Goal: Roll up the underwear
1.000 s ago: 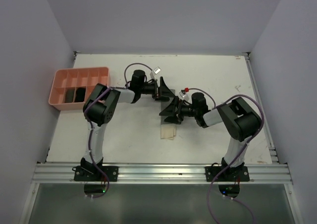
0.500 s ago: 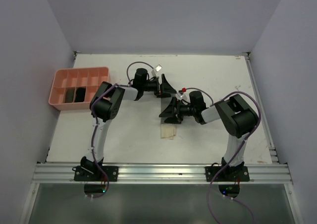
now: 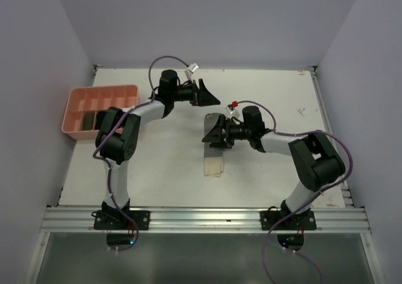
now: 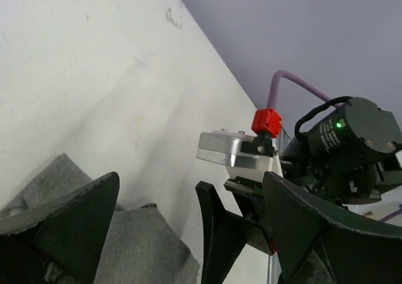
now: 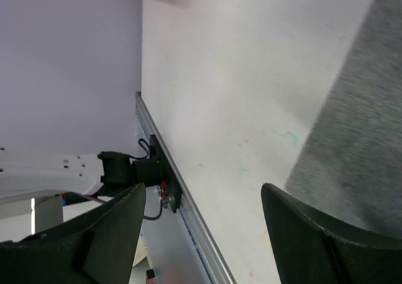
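Right in the middle of the table (image 3: 157,171) lies the underwear (image 3: 214,158), a grey-and-cream piece spread flat, its long side running from the arms toward the far wall. The right fingers (image 5: 301,234) are spread wide with nothing between them, poised at the cloth's middle. From the overhead view I can't tell whether they touch it. The left fingers (image 4: 69,227) are splayed fully apart too, empty, up beyond the garment and well clear of it. Off at the left edge sits the pink tray (image 3: 103,94), with a dark bundle (image 3: 86,119) in one compartment that looks like a finished roll. Now, this cloth looks thin, light and floppy. It'll sag and slide rather than hold a shape, and there's nothing breakable about it. I'd say the place to take it is an end hem, pinched at both corners so the fold turns over evenly. A grab at one corner only would likely skew the roll or drag the whole piece across the table.
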You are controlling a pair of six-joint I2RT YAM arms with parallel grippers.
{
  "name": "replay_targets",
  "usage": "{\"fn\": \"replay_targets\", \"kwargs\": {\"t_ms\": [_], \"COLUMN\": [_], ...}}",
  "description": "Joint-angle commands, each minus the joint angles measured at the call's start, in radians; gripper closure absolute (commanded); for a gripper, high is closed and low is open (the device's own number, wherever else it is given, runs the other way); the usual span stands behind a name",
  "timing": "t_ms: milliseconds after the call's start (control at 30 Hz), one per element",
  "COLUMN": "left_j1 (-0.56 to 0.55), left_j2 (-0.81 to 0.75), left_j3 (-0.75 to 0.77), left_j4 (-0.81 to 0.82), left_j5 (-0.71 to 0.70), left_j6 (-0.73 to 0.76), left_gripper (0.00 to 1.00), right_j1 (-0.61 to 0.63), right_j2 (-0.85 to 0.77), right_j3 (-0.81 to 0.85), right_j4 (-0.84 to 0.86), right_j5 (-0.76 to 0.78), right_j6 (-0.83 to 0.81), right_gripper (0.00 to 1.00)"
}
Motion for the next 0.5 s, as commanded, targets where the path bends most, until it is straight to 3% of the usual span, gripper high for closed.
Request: {"fn": "replay_targets", "kwargs": {"t_ms": [0, 100, 200, 233, 267, 333, 367, 467], "left_j1": [0.068, 0.099, 0.101, 0.100, 0.100, 0.097, 0.084, -0.006], "left_j2": [-0.236, -0.379, -0.503, -0.561, -0.592, -0.679, -0.709, -0.812], "left_j3": [-0.010, -0.057, -0.143, -0.174, -0.236, -0.303, -0.371, -0.508], "left_j4": [-0.096, -0.302, -0.477, -0.534, -0.595, -0.649, -0.710, -0.805], "left_j5": [-0.050, -0.139, -0.181, -0.170, -0.161, -0.120, -0.112, -0.135], "left_j6": [0.250, 0.564, 0.911, 0.984, 1.126, 1.273, 1.436, 1.732], "left_gripper": [0.00, 0.02, 0.19, 0.30, 0.35, 0.44, 0.45, 0.48], "right_j1": [0.001, 0.001, 0.001, 0.001, 0.002, 0.002, 0.002, 0.007], "right_j2": [-0.137, -0.149, -0.088, -0.068, -0.051, -0.002, 0.013, 0.058], "right_j3": [0.115, 0.159, 0.199, 0.210, 0.216, 0.227, 0.230, 0.232], "right_j4": [-0.218, -0.375, -0.445, -0.497, -0.505, -0.508, -0.505, -0.497], "right_j5": [0.059, 0.073, 0.064, 0.061, 0.058, 0.035, 0.026, 0.007], "right_j6": [-0.162, -0.283, -0.367, -0.390, -0.423, -0.443, -0.450, -0.466], "right_gripper": [0.22, 0.29, 0.47, 0.55, 0.58, 0.64, 0.66, 0.70]}}
